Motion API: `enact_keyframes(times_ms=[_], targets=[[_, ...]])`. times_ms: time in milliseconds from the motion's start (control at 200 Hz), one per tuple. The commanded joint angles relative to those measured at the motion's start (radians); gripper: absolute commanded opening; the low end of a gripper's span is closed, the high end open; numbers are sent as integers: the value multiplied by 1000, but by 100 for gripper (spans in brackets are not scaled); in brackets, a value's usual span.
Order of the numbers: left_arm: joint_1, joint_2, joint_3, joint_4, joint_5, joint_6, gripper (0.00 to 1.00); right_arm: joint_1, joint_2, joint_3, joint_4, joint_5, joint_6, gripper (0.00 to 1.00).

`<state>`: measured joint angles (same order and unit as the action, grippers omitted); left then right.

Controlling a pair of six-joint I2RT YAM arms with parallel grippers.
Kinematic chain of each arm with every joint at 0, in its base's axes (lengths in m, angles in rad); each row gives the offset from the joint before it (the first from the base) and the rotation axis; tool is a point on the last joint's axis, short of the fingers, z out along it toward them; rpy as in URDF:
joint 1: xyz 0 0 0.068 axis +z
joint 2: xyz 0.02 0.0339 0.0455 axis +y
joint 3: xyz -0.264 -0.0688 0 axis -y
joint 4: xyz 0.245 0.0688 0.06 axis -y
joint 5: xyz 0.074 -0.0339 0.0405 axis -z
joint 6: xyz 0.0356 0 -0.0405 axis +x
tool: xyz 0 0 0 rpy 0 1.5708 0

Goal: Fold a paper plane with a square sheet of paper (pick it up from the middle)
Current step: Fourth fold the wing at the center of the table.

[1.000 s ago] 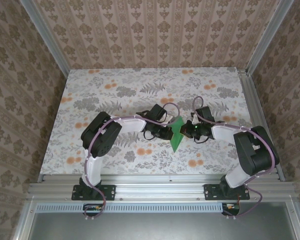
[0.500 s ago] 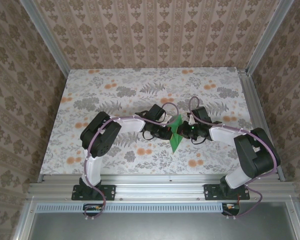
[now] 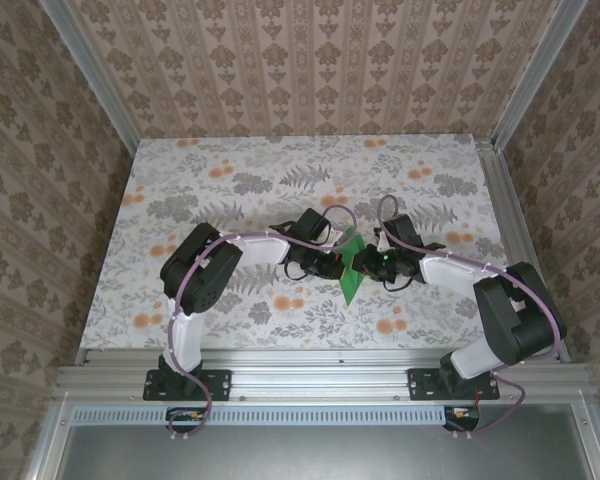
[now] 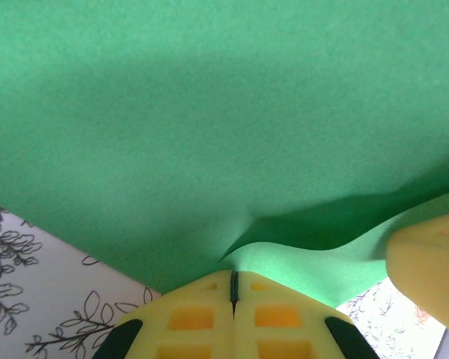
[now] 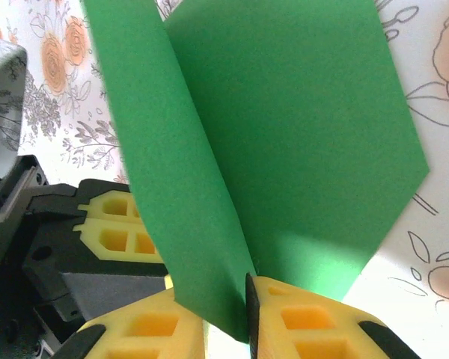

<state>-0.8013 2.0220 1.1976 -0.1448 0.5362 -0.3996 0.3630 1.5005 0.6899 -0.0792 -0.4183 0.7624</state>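
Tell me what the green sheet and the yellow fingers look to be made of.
The green sheet: thin matte paper, seemingly; it curves softly and holds a sharp fold. The yellow fingers: dull, with moulded square pockets; probably plastic or rubber, unclear which.

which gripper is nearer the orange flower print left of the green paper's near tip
Left. The left gripper is just right of the orange flower print; the right gripper lies beyond the green paper.

Square sheet of paper (image 4: 209,127), seemingly buckled, tight in left gripper (image 4: 234,283).
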Motion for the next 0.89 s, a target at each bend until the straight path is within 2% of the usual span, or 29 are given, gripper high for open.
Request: enact_keyframes(times_ms=[0,550,890], targets=[[20,53,-54,-130,-99,1,4,8,-6,-20,6,-6,15,22],[24,56,-58,-130,-88,2,4,19,1,-51,20,-5,15,22],[24,57,-59,-130,-86,2,4,22,-31,-37,-4,-4,24,14]])
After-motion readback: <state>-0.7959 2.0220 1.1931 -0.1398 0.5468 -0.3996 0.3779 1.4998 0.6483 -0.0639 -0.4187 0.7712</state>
